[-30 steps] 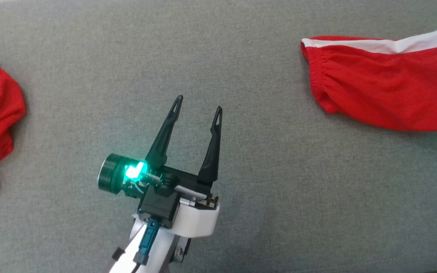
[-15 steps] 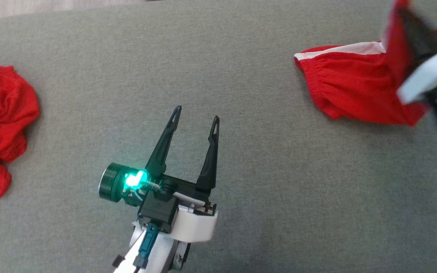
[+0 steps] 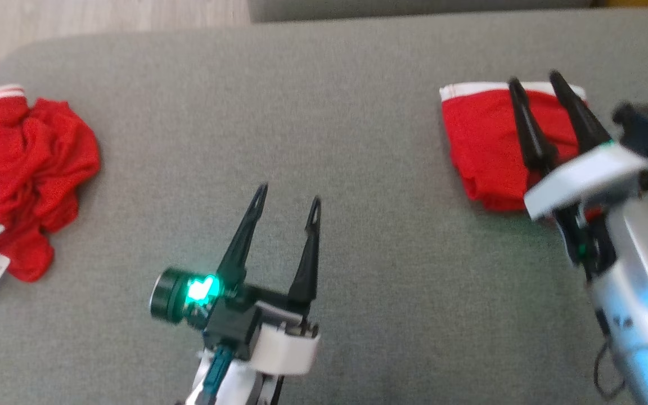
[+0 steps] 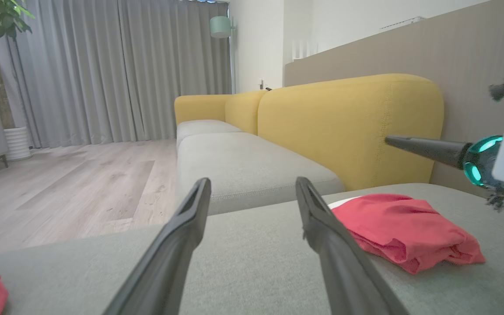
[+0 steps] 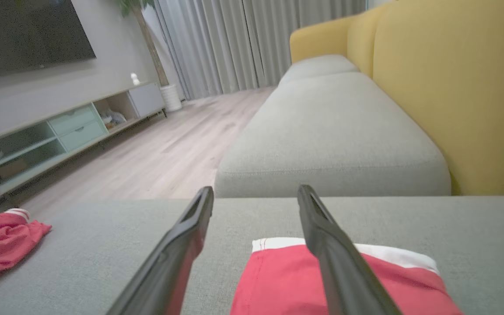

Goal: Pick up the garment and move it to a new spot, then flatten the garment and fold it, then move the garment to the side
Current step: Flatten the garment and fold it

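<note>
Grey cushion [image 3: 358, 112] fills the scene, soft and flat, and that's our work surface. Nearest to us, the left gripper [image 3: 288, 192] hangs over bare fabric mid-cushion, jaws spread wide, nothing in them. Out to the right, the right gripper [image 3: 533, 77] is wide open too and holds nothing. Its fingers are above the folded red garment [image 3: 484, 146], and the left wrist view shows clear air between them. That garment lies in a compact stack, white band at its far edge, well over on the cushion's right side. I'd call this the tail of the folding step, with the bundle just folded over. What's next, by my read: lift that right arm straight up and away so no finger snags the top layer. Far left, a crumpled red garment [image 3: 31, 163] waits untouched. Beyond are the yellow backrest [image 4: 348, 127] and wooden floor [image 4: 81, 175].
</note>
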